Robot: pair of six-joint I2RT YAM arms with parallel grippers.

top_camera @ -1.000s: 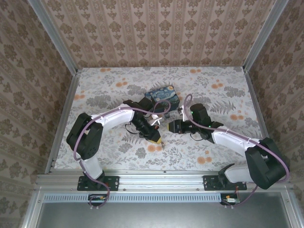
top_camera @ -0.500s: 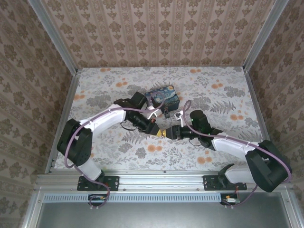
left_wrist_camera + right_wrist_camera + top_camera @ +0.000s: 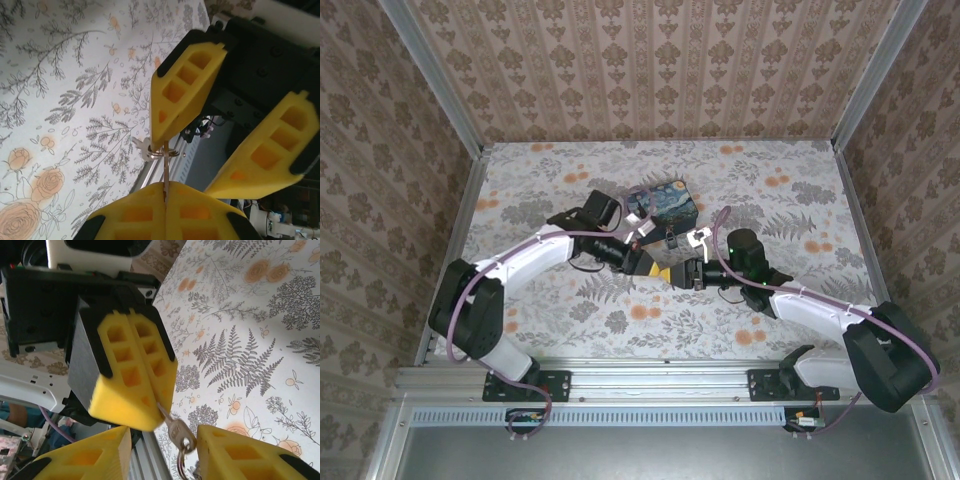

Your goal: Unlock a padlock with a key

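1. Top external: the padlock (image 3: 671, 238) sits at 6 o'clock of the blue box (image 3: 665, 203), at 12 o'clock of the meeting fingers.
2. The left gripper (image 3: 165, 195) is clamped on the key (image 3: 176, 431) blade; the right gripper (image 3: 164, 437) gapes around the key's head.
3. Risk: if the left lets go before the right clamps, the key drops. An off-centre clamp would twist it.

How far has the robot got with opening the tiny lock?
Done: the left gripper is shut on the small silver metal key, held above the table. In hand: the right gripper is open, one finger either side of the key. Left: the tiny grey metal padlock lies beside the dark blue painted box, with no key in it yet.
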